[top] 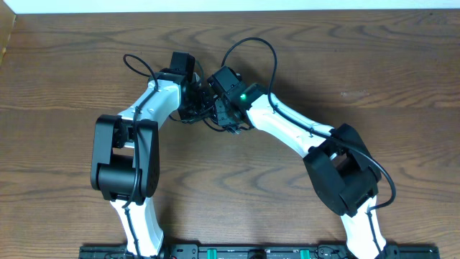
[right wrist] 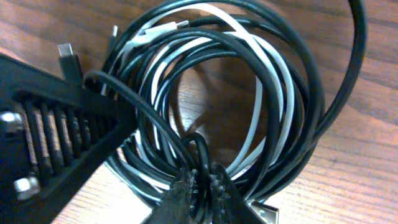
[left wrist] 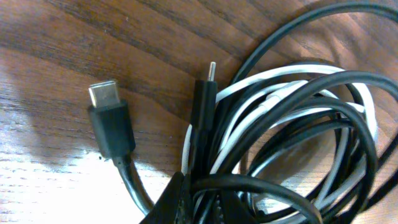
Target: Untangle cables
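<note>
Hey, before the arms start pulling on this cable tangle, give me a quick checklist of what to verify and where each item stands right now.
1. Right gripper shut on a black cable strand: ok.
2. Left gripper shut on the cable bundle at its edge: ok; which strand it holds: cannot tell.
3. White cable free of the black loops: not ok, it winds through them.
4. Plug lying loose on the table, outside the coil: ok.
5. Grippers spaced apart for a pull: not ok, they sit close together.
</note>
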Available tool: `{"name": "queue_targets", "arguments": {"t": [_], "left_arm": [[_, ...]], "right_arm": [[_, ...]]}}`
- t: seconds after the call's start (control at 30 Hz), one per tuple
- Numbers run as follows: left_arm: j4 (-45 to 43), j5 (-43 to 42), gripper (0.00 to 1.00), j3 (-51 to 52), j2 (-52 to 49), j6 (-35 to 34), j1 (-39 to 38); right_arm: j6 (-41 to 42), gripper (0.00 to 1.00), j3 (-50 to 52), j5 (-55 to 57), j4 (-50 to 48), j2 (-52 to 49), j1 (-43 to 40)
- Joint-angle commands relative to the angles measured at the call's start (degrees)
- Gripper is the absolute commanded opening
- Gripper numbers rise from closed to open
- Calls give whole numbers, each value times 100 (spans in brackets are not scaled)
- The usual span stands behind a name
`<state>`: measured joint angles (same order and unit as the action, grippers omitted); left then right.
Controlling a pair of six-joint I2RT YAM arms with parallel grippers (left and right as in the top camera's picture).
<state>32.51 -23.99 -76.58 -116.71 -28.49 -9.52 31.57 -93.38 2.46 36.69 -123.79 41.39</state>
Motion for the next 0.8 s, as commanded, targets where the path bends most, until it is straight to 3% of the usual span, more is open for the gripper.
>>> {"name": "queue_targets", "arguments": {"t": [0.0, 0.23, 0.57, 0.77], "left_arm": [[15, 46, 8, 35, -101, 9, 31], [11, 50, 8, 35, -101, 9, 31], [13, 48, 7, 35, -101, 9, 31], [13, 48, 8, 35, -101, 9, 31]], "right_arm": [[-109, 1, 70, 105, 15, -164, 17], [-592, 1, 68, -341, 17, 400, -168], [-815, 1, 72, -2669, -511, 850, -758], [-1182, 1, 72, -3521, -514, 850, -1062]]}}
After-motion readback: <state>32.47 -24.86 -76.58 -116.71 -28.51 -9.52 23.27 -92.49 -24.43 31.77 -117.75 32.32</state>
